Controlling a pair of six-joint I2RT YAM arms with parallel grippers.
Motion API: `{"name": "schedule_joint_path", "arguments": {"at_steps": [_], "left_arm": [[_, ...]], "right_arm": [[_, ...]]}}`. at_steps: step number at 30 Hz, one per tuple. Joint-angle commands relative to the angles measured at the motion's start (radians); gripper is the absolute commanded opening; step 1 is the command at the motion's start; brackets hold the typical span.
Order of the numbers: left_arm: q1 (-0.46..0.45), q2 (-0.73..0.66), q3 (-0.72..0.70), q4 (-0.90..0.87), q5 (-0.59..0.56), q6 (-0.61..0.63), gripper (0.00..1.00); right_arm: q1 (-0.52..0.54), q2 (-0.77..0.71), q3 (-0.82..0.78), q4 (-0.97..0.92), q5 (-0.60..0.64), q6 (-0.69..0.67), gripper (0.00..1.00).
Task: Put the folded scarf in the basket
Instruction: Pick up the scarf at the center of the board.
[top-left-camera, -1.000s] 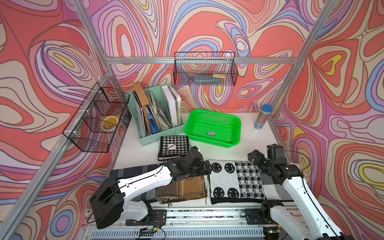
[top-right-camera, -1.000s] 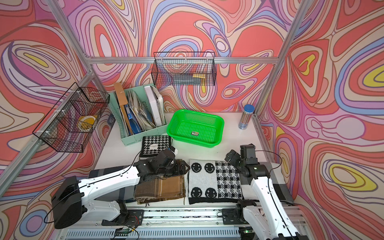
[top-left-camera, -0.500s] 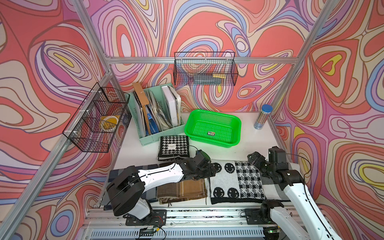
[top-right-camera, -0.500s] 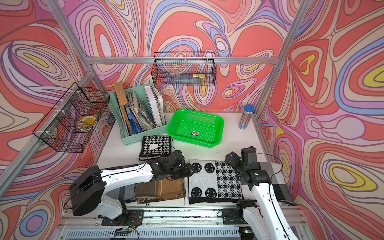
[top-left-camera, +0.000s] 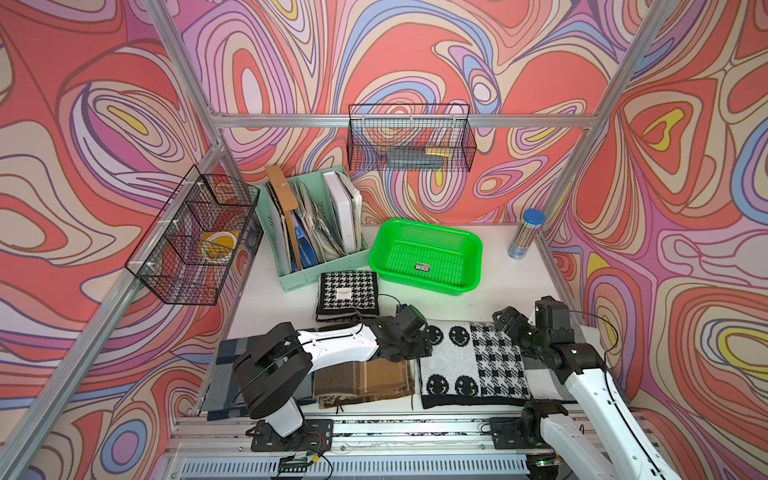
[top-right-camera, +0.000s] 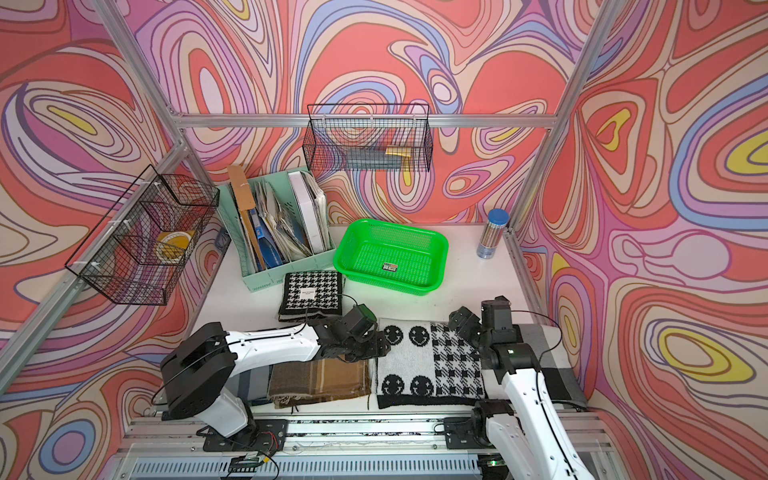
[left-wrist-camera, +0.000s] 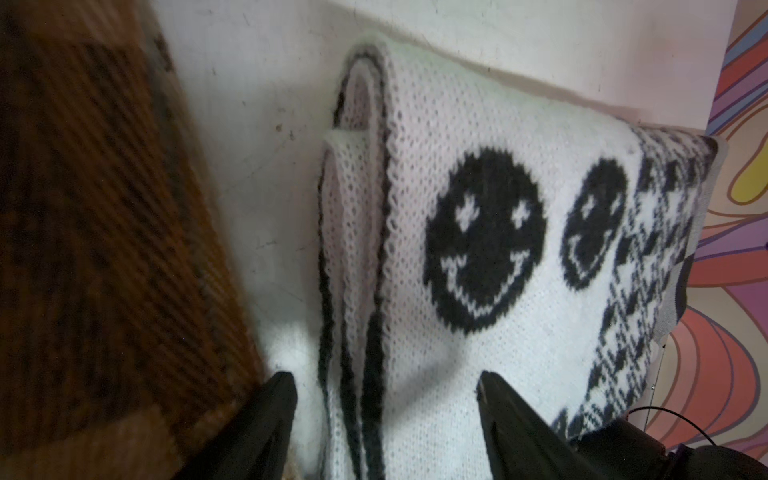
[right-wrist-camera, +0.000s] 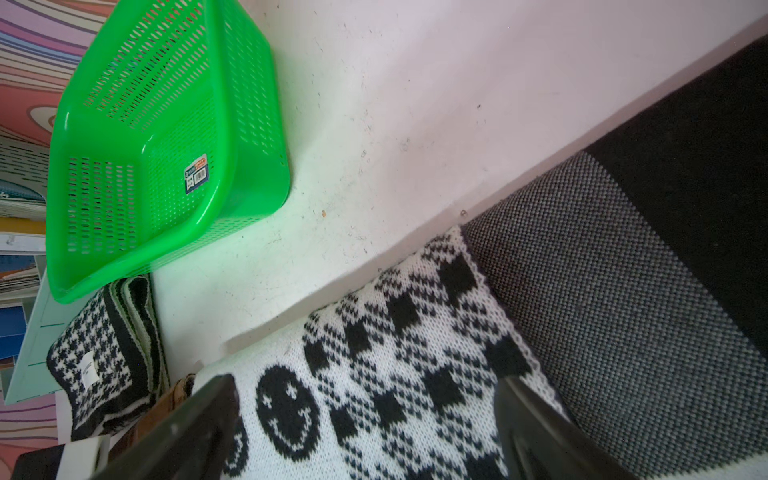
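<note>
Inside the green basket (top-left-camera: 428, 286), a small label (top-left-camera: 423, 267) on its floor.

Left arm (top-left-camera: 332, 347): black shoulder joint sits at the near edge. White forearm lies low and almost level, reaching in toward the middle. Black wrist is bent a little downward.

Left gripper (top-left-camera: 419, 349): held low, pointing across toward the other arm. In the left wrist view its two dark fingers (left-wrist-camera: 511, 415) stand wide apart, nothing pinched between them.

Right arm (top-left-camera: 594, 395): white link rises from the near right corner and leans inward, black wrist at its top.

Right gripper (top-left-camera: 509, 322): tilted down. Its fingers (right-wrist-camera: 199, 415) are spread fully, gripping nothing.

The two grippers are well apart.
</note>
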Motion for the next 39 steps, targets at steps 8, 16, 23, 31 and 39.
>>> {"name": "schedule_joint_path", "arguments": {"at_steps": [8,16,23,31,39], "left_arm": [[-0.003,0.065,0.032,0.019,0.006,0.010,0.70],[-0.003,0.111,0.053,0.013,0.012,0.012,0.60],[-0.003,0.123,0.099,-0.016,0.002,0.025,0.11],[0.017,0.081,0.144,-0.082,-0.056,0.050,0.00],[0.082,0.054,0.115,-0.082,-0.012,0.056,0.00]], "right_arm": [[-0.003,-0.002,-0.040,0.031,-0.017,-0.003,0.98],[-0.003,0.003,-0.072,0.059,-0.028,-0.006,0.98],[-0.003,0.017,-0.084,0.067,-0.002,-0.017,0.98],[-0.003,0.182,-0.026,0.035,0.060,-0.024,0.96],[-0.004,0.216,0.019,0.077,0.138,-0.025,0.95]]}}
